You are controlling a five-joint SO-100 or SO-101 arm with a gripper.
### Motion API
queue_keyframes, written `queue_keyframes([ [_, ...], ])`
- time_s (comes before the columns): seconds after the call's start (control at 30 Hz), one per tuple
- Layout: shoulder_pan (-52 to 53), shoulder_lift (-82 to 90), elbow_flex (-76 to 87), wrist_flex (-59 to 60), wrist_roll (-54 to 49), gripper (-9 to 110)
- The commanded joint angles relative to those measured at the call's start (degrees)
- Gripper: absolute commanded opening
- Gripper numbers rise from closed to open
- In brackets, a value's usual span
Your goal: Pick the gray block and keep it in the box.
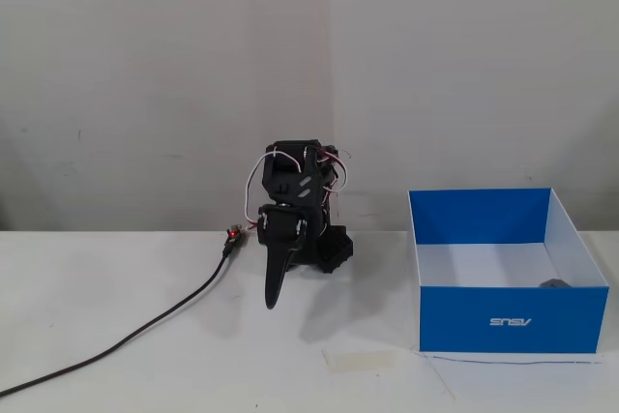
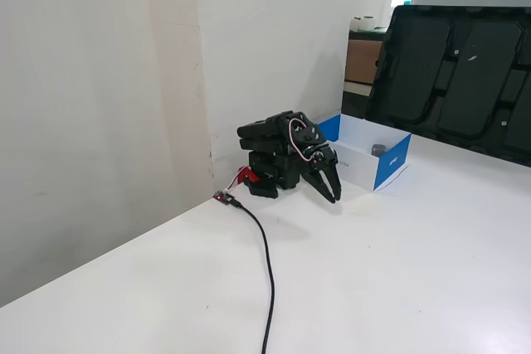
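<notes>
The gray block [image 1: 553, 283] lies inside the box [image 1: 513, 321] near its front right corner, only its top showing over the blue wall. In the side-on fixed view the gray block [image 2: 378, 150] sits against the inner side of the box [image 2: 392, 163]. The black arm is folded low over its base, well to the left of the box. My gripper [image 1: 270, 303] points down toward the table with its fingers together and nothing between them. The other fixed view has the gripper [image 2: 331, 198] just short of the box's near corner.
A black cable [image 1: 145, 331] runs from a red-lit connector [image 1: 233, 234] by the arm's base off to the lower left. A strip of pale tape [image 1: 360, 359] lies on the white table in front of the arm. A large black panel [image 2: 465, 80] stands behind the box.
</notes>
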Motion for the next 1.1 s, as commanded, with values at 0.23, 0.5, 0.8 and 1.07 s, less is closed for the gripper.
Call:
queue_keyframes([
  [0.23,1.05,7.12,1.93,0.79,-1.32,0],
  [0.5,1.85,7.12,1.76,0.97,-0.09,0],
  [0.8,3.43,7.21,4.83,0.09,0.00,0],
  [1.07,3.69,7.21,4.83,0.09,0.53,0],
])
